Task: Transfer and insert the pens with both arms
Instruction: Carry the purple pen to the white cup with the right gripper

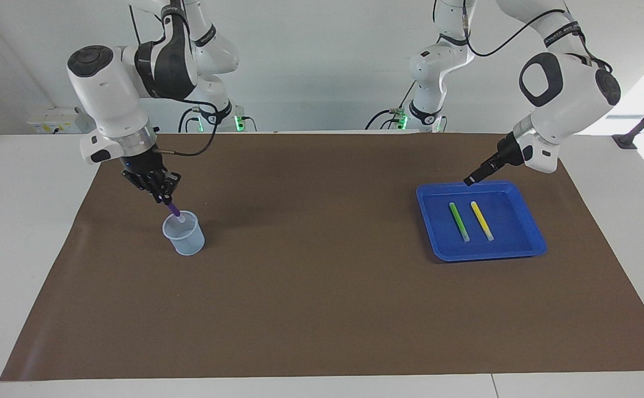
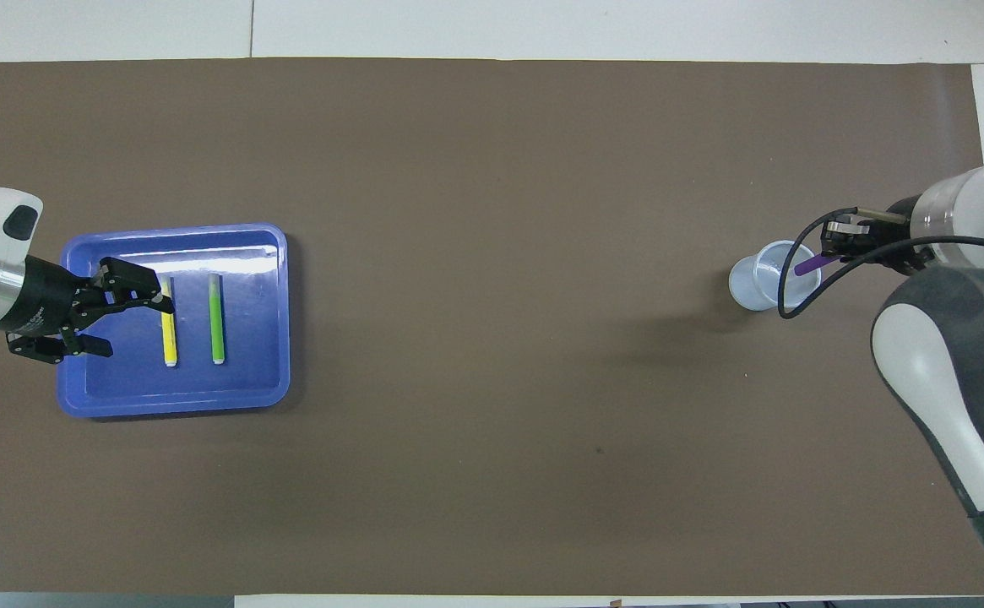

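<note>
Holding the purple pen (image 1: 174,209) by its top end, our right gripper (image 1: 162,193) has its jaws closed only to the pen's width, the pale tip just inside the cup (image 1: 184,234). Our left gripper (image 2: 124,297) hangs over the blue tray (image 1: 526,248), jaws wide open. The green pen (image 1: 459,221) and yellow pen (image 1: 482,220) look light, stiff and slippery, so we should pinch one at its middle.

wall (image 1: 327,66): pale | table (image 1: 23,221): white | mat (image 1: 327,287): brown | window, perhaps

No legible text, label, brand or number on any item; small lettering on both arms is too small to read.
</note>
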Robot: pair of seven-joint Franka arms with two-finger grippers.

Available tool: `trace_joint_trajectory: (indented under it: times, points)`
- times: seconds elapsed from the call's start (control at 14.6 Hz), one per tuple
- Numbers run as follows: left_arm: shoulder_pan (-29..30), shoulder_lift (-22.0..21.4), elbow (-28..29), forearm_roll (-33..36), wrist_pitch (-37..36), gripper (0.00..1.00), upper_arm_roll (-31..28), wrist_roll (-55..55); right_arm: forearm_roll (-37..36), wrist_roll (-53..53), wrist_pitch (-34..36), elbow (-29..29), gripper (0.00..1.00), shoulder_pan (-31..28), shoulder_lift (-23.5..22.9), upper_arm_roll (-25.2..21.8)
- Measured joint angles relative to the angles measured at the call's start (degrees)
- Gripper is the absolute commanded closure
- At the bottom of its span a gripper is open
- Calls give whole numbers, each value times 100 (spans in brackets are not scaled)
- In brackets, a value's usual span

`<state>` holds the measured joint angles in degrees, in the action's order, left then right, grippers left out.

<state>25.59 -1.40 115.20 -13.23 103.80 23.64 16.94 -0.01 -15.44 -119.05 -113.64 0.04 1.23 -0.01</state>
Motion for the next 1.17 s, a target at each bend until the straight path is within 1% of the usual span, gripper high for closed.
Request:
trace_joint_trajectory:
  times: [0.21, 0.41, 0.62, 0.76, 0.82, 0.89, 1.03, 1.1, 1.17]
  points:
    - [1, 452, 100, 754, 920, 0, 24, -1015, 0, 185, -538, -463, 100, -42, -5, 3]
    - [49, 845, 355, 925, 1844, 2, 13, -1913, -1, 288, -866, -791, 100, -146, -13, 0]
    - [109, 997, 713, 963, 2621, 7, 9, -2338, -1, 343, -1061, -916, 100, -167, -86, 6]
    - [109, 1004, 950, 1020, 2938, 8, 14, -2432, -1, 348, -1226, -981, 100, -167, -138, 23]
    - [109, 1005, 1015, 1169, 2996, 9, 15, -2484, -1, 349, -1249, -1014, 100, -166, -146, 28]
    - [109, 1007, 1049, 1390, 3018, 10, 16, -2493, -1, 349, -1253, -1039, 83, -164, -146, 32]
    - [109, 1033, 1064, 1643, 3031, 14, 17, -2497, -1, 349, -1255, -1057, 34, -163, -146, 41]
    - [109, 1051, 1066, 1668, 3047, 15, 18, -2508, -1, 349, -1256, -1057, 13, -162, -145, 43]
    - [109, 1074, 1069, 1672, 3064, 16, 19, -2523, -1, 349, -1260, -1057, 0, -160, -145, 45]
